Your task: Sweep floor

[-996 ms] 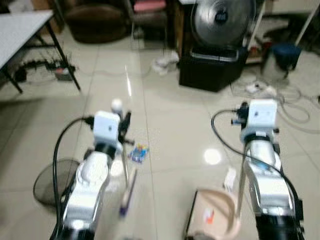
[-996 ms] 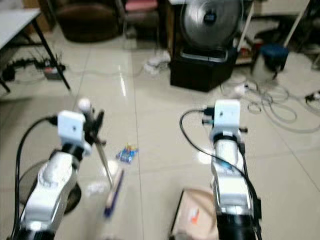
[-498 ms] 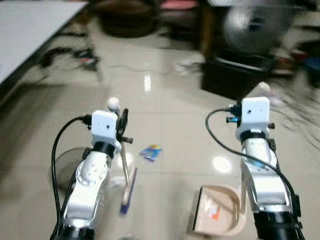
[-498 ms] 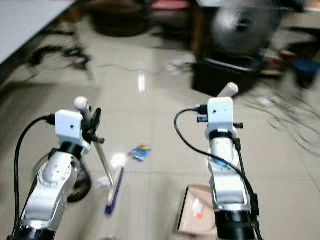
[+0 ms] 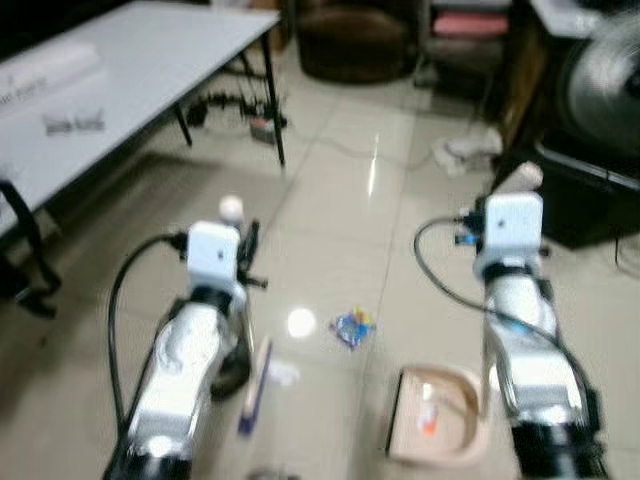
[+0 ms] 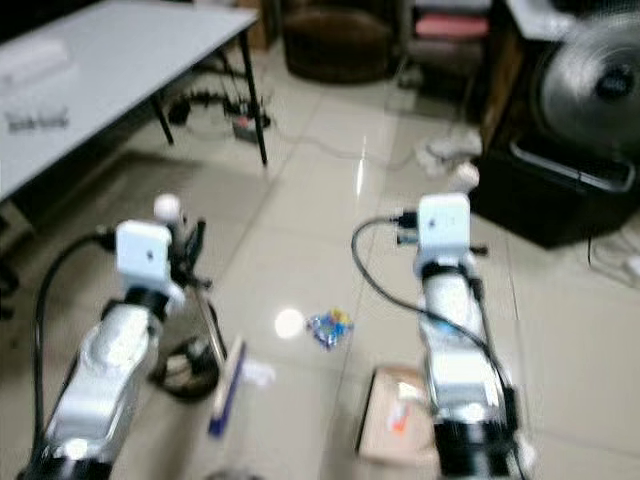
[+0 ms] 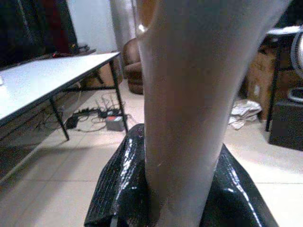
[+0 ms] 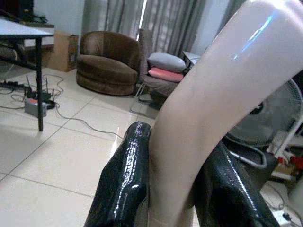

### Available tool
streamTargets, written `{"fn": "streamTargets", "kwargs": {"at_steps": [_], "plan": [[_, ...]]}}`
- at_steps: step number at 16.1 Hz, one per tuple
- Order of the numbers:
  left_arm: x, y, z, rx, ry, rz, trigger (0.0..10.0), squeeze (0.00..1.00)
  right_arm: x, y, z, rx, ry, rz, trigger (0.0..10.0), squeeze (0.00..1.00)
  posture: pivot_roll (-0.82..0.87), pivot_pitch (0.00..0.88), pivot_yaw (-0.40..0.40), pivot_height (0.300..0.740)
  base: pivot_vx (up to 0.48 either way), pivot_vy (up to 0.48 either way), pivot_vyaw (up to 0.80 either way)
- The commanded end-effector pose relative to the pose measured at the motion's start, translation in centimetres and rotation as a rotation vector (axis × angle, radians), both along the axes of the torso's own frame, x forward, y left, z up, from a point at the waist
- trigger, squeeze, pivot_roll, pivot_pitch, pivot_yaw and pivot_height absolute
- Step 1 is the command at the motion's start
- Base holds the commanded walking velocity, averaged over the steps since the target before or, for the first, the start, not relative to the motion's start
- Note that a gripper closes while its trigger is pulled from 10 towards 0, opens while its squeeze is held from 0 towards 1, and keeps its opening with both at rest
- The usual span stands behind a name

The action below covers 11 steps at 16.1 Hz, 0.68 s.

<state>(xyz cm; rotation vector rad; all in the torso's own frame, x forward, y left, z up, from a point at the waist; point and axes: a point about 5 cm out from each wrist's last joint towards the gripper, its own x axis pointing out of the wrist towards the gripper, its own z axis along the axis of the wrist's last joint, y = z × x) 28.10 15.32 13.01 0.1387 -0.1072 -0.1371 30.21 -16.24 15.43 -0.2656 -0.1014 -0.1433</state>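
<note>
Left end effector (image 7: 156,198) is clamped round the broom handle (image 7: 189,94); right end effector (image 8: 165,189) grips the dustpan handle (image 8: 208,109) — dustpan (image 5: 435,420) low, ready for the blue wrapper (image 5: 352,327) on the floor (image 5: 330,230).

Your two silver arms reach forward side by side. Your left gripper (image 7: 182,208) is clamped around a pale handle, and your right gripper (image 8: 173,189) likewise squeezes a cream handle between its black fingers (image 8: 123,179).

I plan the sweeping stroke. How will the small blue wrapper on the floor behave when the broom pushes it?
The wrapper looks thin and crumpled, so probably very light. On the glossy tile floor it should slide easily, perhaps skipping past the broom bristles rather than rolling.
</note>
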Motion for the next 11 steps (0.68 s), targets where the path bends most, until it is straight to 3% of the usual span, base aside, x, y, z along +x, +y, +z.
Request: {"fn": "streamTargets", "kwargs": {"at_steps": [1, 6, 11], "plan": [[0.3, -0.4, 1.1, 0.006, -0.051, -0.023, 10.0, 0.00, -0.1, -0.3, 0.6, -0.002, -0.040, -0.001, 10.0, 0.00, -0.02, 0.066, 0.048, 0.740, 0.341, 0.000, 0.00], [0.2, -0.8, 0.8, 0.002, -0.041, -0.040, 10.0, 0.00, 0.0, -0.4, 0.3, 0.000, -0.039, 0.000, 10.0, 0.00, -0.02, 0.062, 0.051, 0.740, 0.343, 0.000, 0.00], [0.2, -0.9, 0.6, 0.005, -0.034, -0.049, 10.0, 0.00, -0.3, 0.2, -0.4, 0.081, -0.042, 0.049, 10.0, 0.00, -0.02, 0.063, 0.053, 0.740, 0.343, 0.000, 0.00]]}}
